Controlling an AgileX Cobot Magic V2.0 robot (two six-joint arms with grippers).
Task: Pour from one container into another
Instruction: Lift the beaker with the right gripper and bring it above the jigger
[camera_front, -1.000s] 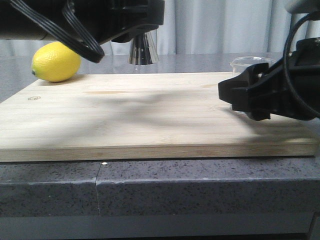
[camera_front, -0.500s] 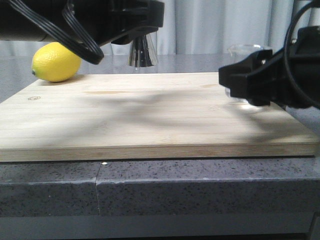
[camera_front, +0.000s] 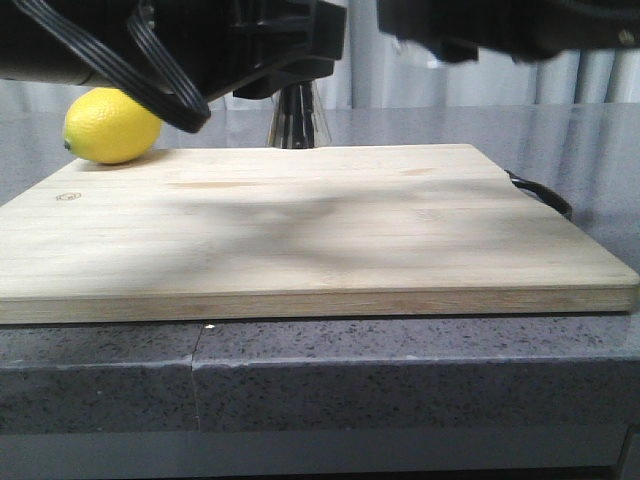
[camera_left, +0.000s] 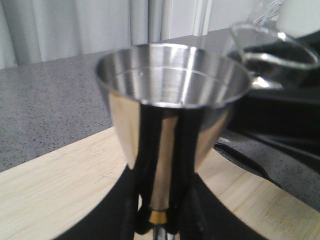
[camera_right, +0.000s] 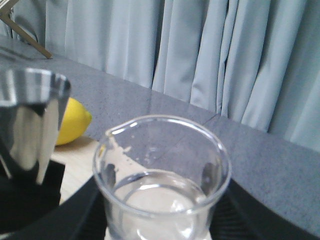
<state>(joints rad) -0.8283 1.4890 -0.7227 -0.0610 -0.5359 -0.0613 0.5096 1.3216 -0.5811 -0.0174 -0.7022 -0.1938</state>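
Note:
The steel jigger (camera_left: 172, 90) is held off the board, its gold band (camera_left: 159, 216) pinched at the waist by my left gripper (camera_left: 160, 222), which is shut on it. In the front view only its lower cone (camera_front: 297, 120) shows under the left arm. The clear glass beaker (camera_right: 162, 175) holds clear liquid and stands upright in my right gripper (camera_right: 162, 222), which is shut on it. It hangs in the air close beside the jigger's rim (camera_right: 30, 85), lip turned toward it. In the left wrist view the beaker (camera_left: 272, 55) sits just past the jigger's mouth.
A wooden cutting board (camera_front: 300, 230) covers the grey stone counter (camera_front: 400, 380). A lemon (camera_front: 112, 124) lies at its far left corner. A black loop handle (camera_front: 540, 195) sticks out at the board's right edge. Pale curtains hang behind.
My right gripper has lifted the beaker from the board's right side up and leftward to the jigger. The left gripper with the jigger shifted slightly right.

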